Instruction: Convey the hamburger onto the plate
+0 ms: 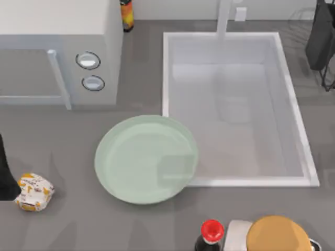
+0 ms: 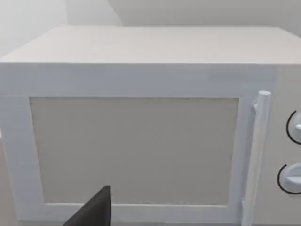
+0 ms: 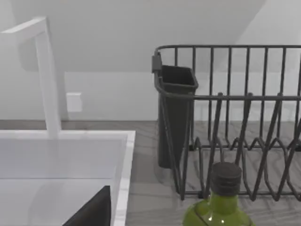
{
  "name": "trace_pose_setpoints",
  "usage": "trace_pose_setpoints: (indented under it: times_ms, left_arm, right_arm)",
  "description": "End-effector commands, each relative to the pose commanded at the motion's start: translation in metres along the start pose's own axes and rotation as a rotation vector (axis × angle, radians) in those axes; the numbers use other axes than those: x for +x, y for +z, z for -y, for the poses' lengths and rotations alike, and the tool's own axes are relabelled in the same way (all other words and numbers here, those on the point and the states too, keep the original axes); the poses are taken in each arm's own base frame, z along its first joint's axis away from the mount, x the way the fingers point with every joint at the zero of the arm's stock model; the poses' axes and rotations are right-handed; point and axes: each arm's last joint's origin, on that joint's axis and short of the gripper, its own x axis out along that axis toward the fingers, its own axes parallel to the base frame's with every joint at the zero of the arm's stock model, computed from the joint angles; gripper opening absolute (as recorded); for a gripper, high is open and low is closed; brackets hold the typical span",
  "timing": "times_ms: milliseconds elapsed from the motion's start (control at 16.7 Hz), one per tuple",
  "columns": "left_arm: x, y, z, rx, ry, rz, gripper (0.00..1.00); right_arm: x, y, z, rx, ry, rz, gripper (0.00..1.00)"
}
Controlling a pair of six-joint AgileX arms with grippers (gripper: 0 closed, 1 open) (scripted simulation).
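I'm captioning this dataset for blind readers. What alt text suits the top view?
A wrapped hamburger lies on the grey counter at far left, apart from an empty mint-green plate at centre. A white microwave sits behind and a sink to the right.

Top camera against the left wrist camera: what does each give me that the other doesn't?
The top view alone gives the hamburger on the counter at the left edge, apart from the plate, which lies left of the sink; also a red-capped bottle and a tan dome at the bottom edge. The left wrist view alone gives the microwave's door window face on. Both share the microwave, its handle and two dials.
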Motion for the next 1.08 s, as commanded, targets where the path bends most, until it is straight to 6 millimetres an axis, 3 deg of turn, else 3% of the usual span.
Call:
trace_pose_setpoints:
  times_ms: [300,600,840,1080]
  left_arm:
    - [0.001,0.007,0.001,0.011,-0.008,-0.064,1.00]
    - [0.017,0.032,0.004,0.061,-0.046,-0.368,1.00]
    - [0.051,0.046,0.010,0.122,-0.101,-0.725,1.00]
    - [0.097,0.043,0.019,0.189,-0.170,-1.093,1.00]
  right_arm:
    - [0.000,0.000,0.000,0.000,0.000,0.000,1.00]
    - [0.000,0.000,0.000,0.000,0.000,0.000,1.00]
    - [0.000,0.000,0.000,0.000,0.000,0.000,1.00]
    - [0.000,0.000,0.000,0.000,0.000,0.000,1.00]
